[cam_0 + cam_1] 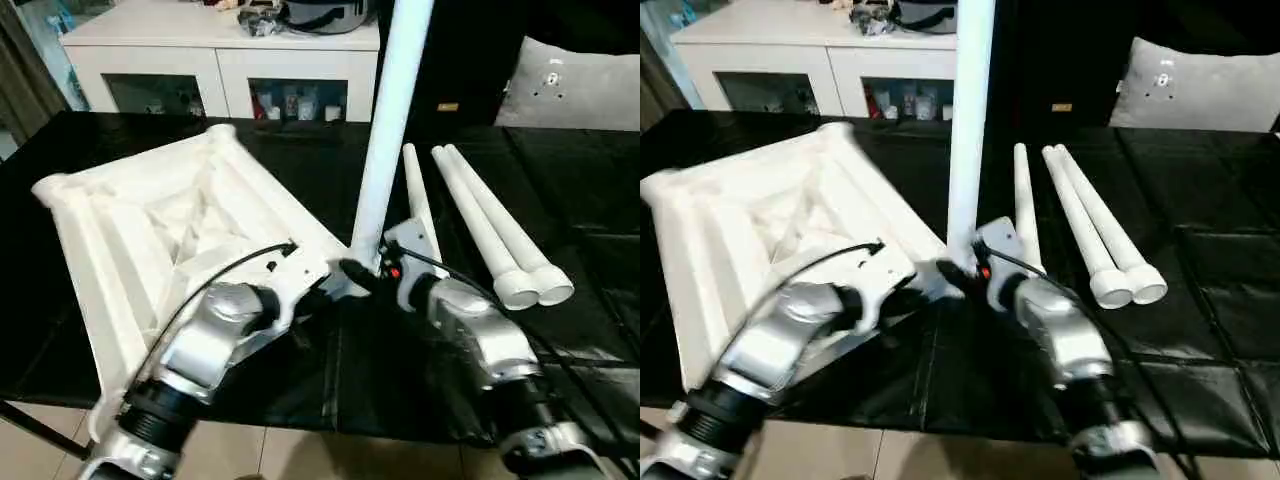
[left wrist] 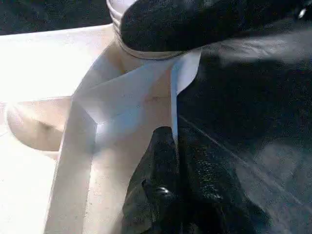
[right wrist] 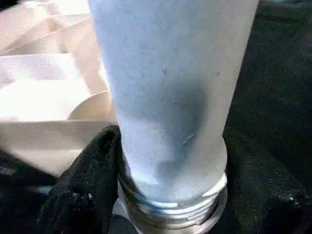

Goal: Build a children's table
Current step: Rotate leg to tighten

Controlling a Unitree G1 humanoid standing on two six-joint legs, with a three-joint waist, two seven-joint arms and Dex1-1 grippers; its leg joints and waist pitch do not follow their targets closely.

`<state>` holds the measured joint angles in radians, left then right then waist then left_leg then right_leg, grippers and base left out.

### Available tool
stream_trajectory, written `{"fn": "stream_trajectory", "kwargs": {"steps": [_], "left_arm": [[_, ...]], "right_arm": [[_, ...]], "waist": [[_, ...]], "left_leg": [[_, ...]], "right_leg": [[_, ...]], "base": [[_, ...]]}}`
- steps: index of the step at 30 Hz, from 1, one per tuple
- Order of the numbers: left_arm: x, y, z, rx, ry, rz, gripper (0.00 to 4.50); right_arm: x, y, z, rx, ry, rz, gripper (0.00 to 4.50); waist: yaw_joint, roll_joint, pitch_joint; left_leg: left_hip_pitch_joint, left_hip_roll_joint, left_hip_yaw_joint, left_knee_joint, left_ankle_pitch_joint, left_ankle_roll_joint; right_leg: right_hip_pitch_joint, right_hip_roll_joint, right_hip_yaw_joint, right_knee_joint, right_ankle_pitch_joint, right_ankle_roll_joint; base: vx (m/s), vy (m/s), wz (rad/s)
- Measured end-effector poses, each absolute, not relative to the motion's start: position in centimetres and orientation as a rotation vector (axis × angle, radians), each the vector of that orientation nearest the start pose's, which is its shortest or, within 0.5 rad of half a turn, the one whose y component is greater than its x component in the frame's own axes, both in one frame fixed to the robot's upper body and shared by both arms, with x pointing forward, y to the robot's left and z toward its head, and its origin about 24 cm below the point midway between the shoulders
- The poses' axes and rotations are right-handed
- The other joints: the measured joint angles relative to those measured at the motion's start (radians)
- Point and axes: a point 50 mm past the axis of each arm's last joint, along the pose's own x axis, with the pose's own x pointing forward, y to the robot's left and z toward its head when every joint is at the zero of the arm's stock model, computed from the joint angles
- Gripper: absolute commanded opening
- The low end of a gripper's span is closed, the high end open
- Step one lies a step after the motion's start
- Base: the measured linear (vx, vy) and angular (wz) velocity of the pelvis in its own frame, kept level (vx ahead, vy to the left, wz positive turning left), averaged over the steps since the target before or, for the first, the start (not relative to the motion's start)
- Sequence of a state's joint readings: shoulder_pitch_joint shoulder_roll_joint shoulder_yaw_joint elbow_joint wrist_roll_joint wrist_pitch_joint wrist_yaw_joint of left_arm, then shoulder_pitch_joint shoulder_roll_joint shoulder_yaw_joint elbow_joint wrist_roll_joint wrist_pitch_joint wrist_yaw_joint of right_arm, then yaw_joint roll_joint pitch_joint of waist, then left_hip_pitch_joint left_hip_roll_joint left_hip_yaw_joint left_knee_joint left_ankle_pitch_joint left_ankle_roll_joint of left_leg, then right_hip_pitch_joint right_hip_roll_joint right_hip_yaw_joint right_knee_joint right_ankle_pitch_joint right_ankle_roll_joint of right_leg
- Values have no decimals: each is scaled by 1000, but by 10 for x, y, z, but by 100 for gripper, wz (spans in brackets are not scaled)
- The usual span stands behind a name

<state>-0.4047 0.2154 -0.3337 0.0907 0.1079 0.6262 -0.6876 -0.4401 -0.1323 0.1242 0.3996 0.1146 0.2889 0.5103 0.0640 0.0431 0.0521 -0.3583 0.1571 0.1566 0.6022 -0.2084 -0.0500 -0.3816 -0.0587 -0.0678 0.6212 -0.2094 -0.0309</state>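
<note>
The children's table top [image 1: 150,220] lies upside down on the black table, ribbed underside up. One white leg [image 1: 385,130] stands upright at its near right corner socket. My right gripper [image 1: 368,272] is closed around the base of this leg; in the right wrist view a black finger [image 3: 92,175] presses the leg [image 3: 170,87] just above its threaded end. My left gripper [image 1: 322,288] is shut beside that same corner, its finger [image 2: 156,185] lying along the top's rim. Three more legs [image 1: 490,225] lie side by side on the table to the right.
A grey-white cushion [image 1: 590,85] rests at the far right behind the black table. A white cabinet [image 1: 220,60] with clutter on top stands at the back. The black table's front edge [image 1: 330,425] runs just under my forearms.
</note>
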Motion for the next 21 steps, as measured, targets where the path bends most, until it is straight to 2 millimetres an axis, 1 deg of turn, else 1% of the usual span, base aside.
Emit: {"fn": "stream_trajectory", "kwargs": {"steps": [2, 4, 5, 7, 10, 11, 13, 14, 16, 21], "left_arm": [[291, 82, 53, 378, 478, -897, 0], [290, 80, 55, 382, 468, -901, 0], [290, 80, 55, 385, 465, -903, 0], [290, 79, 55, 390, 461, -909, 0], [290, 82, 56, 407, 457, -925, 0], [289, 84, 56, 419, 451, -953, 0], [288, 87, 57, 424, 449, -987, 0], [288, 90, 57, 432, 449, -1010, 0], [287, 96, 57, 442, 453, -1041, 0], [288, 112, 59, 509, 461, -1152, 0]], "right_arm": [[319, -104, 42, -37, 294, 669, 346], [317, -106, 37, -40, 307, 657, 372], [317, -107, 37, -48, 302, 657, 385], [316, -109, 37, -55, 295, 662, 390], [313, -115, 38, -72, 285, 679, 428], [310, -120, 38, -96, 282, 707, 434], [308, -125, 39, -112, 284, 739, 439], [305, -129, 41, -130, 281, 779, 445], [300, -136, 42, -156, 281, 837, 445], [288, -157, 52, -260, 299, 1023, 445]], "waist": [[1, 0, 0], [5, 1, 0], [9, 1, 0], [13, 1, 0], [19, 1, 0], [24, 1, 0], [26, 1, 0], [29, 1, 0], [35, 1, 0], [45, 1, 0]], "left_leg": [[-1, 0, 0, -1, 0, 0], [-5, 0, 0, -1, -1, 1], [-6, 0, 0, -1, -1, 1], [-7, 0, 0, -1, -1, 2], [-8, 0, 0, -1, -1, 3], [-9, 0, 0, -1, -1, 4], [-9, 0, 0, -1, 0, 5], [-9, 0, -1, -1, 2, 8], [-9, 1, -1, -1, 2, 8], [-9, 1, -1, 0, 2, 9]], "right_leg": [[0, 0, 0, -2, 0, 0], [-2, 0, -1, -4, 0, 0], [-2, 0, -1, -5, 0, 0], [-3, 0, -1, -6, 1, 0], [-3, 0, -2, -7, 1, 0], [-4, 0, -2, -7, 1, 0], [-6, 0, -2, -7, 1, 0], [-6, 0, -3, -7, 1, 0], [-7, 0, -3, -7, 1, 0], [-7, 0, -3, -7, 1, 0]], "base": [[0, 0, 0], [0, 0, 0], [0, 0, 0], [0, 0, 0], [0, 0, 0], [0, 0, 0], [0, 0, 0], [0, 0, 0], [0, 0, 0], [0, 0, 0]]}}
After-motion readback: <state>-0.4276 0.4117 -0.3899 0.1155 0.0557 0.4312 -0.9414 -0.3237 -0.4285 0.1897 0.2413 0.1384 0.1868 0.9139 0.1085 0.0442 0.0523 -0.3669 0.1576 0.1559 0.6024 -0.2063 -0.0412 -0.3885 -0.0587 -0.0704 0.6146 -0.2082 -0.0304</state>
